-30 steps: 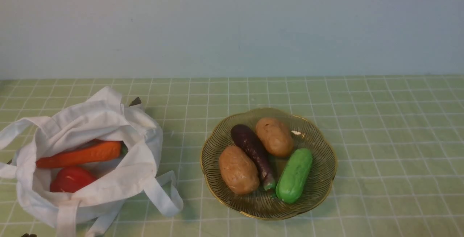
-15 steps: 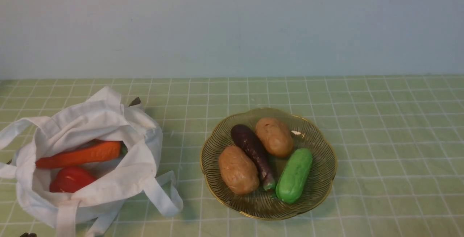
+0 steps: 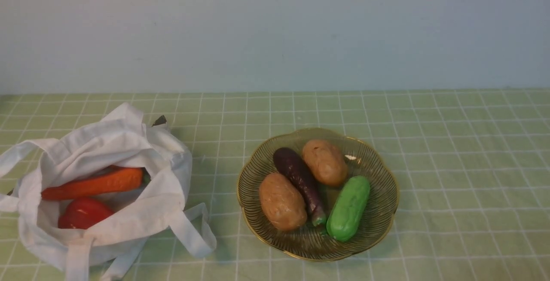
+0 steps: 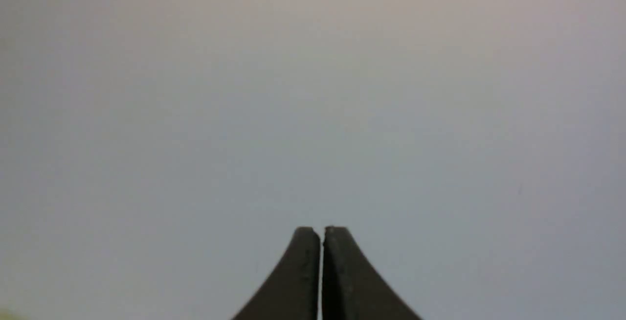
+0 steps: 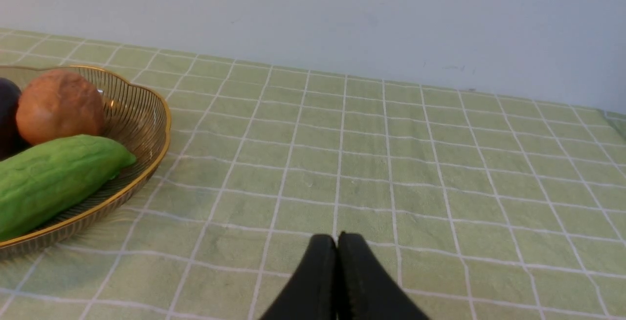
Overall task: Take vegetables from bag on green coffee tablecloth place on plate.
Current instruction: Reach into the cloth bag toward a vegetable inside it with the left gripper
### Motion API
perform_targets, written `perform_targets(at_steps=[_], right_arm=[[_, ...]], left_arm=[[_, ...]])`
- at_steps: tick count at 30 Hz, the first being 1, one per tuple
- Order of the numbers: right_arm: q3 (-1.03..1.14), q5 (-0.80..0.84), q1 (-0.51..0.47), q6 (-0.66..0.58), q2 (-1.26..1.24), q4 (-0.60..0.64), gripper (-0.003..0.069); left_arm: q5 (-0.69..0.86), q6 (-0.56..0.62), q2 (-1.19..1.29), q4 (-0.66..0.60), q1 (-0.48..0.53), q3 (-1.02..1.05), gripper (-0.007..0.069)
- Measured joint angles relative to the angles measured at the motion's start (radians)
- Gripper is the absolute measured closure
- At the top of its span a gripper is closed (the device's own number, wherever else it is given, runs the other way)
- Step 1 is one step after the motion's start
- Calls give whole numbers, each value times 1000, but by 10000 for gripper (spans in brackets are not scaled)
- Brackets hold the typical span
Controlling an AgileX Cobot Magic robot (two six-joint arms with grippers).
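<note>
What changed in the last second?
Barely anything: a small dark tip at the front view's bottom left edge has slipped out of frame. Nothing was gripped or released. The bag with its carrot and red one, and the plate with potatoes, eggplant and cucumber, stayed put.

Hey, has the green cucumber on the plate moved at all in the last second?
No. The green cucumber lies where it did, judged against the plate rim and the tablecloth grid lines.

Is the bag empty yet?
Not empty: the bag lies open, with the carrot and a glossy red vegetable visible inside.
</note>
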Motion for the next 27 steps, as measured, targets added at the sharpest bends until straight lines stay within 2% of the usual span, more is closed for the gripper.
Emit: perform_targets(at_steps=[1,3,4,5,10,14,18,20,27], right_arm=[[0,0,0,0,0,0,673],[0,0,0,0,0,0,673],[0,0,0,0,0,0,673],[0,0,0,0,0,0,673],[0,0,0,3,0,0,673],[0,0,0,8,0,0,673],[0,0,0,8,0,0,673],[0,0,0,9,0,0,673],[0,0,0,10,0,0,673]], left_arm=[[12,3,0,1,0,-41,629],[142,25,26,22,0,-168,629],[142,30,32,22,0,-182,629],[245,50,66,41,0,-250,629],[963,171,428,143,0,-603,629],[1303,282,685,172,0,-756,629],[1398,374,884,185,0,-843,629],[1423,470,1030,189,0,-897,629],[1450,541,1253,206,0,-971,629]])
